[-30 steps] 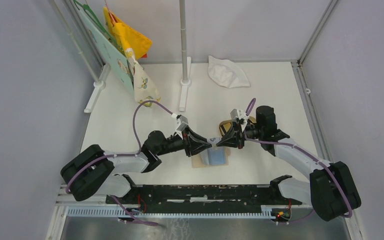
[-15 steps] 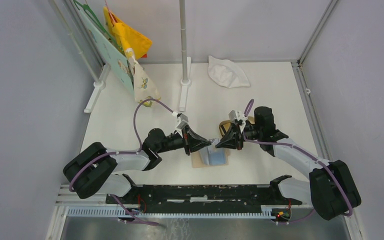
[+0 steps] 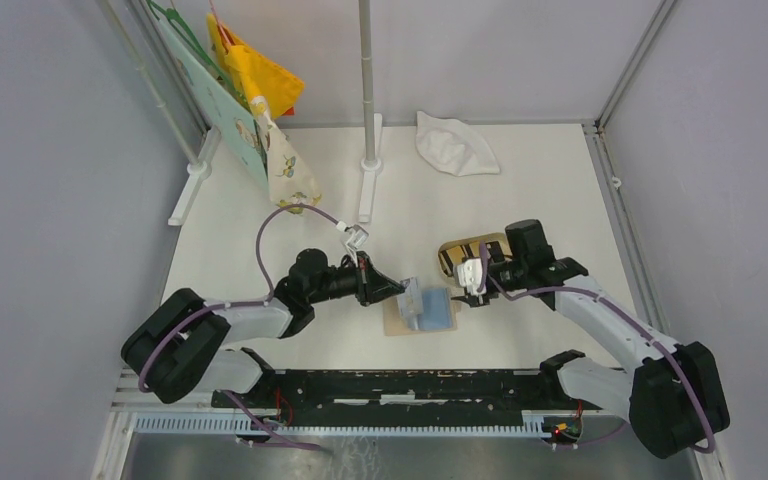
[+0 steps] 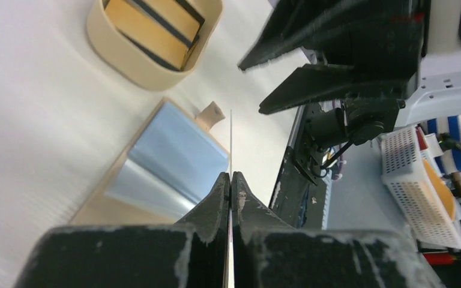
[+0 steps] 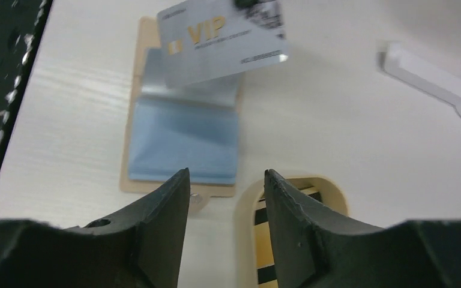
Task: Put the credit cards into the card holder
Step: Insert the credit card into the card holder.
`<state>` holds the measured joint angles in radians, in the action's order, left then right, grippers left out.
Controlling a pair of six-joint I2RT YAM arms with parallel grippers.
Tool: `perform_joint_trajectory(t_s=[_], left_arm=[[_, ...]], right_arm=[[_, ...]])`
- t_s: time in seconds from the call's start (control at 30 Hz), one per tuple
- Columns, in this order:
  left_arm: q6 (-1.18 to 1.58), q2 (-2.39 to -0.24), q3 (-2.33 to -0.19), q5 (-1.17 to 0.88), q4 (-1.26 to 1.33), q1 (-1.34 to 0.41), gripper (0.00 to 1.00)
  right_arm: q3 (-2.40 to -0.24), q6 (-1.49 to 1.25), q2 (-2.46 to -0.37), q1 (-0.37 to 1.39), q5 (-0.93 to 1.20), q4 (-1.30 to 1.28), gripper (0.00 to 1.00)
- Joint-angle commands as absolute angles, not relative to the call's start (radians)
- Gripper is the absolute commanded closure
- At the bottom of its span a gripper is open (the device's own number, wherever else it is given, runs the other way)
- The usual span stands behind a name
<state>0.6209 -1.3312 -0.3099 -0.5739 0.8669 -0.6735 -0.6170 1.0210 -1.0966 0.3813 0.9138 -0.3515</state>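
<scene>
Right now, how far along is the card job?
Done: card holder lies open, no card seen in it. In hand: left gripper shut on silver card above it; right gripper open, empty. Left: orange cards in tray.

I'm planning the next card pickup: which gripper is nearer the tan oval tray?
Right. The right gripper hovers open just beside the tray; the left gripper, pinching a silver card, is across the card holder from it.

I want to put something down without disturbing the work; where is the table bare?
Bare: the strip between the white cloth and the tan tray, and the far right corner of the table. Crowded: around the card holder, flanked by left fingers and right fingers.
</scene>
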Motion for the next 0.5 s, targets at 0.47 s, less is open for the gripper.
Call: perform_joint_trajectory(t_s=[0.47], left_arm=[[0.944, -1.562, -0.263, -0.453, 1.044, -0.668, 0.98]], right_arm=[[-0.527, 1.370, -1.219, 0.529, 0.642, -0.415, 0.79]])
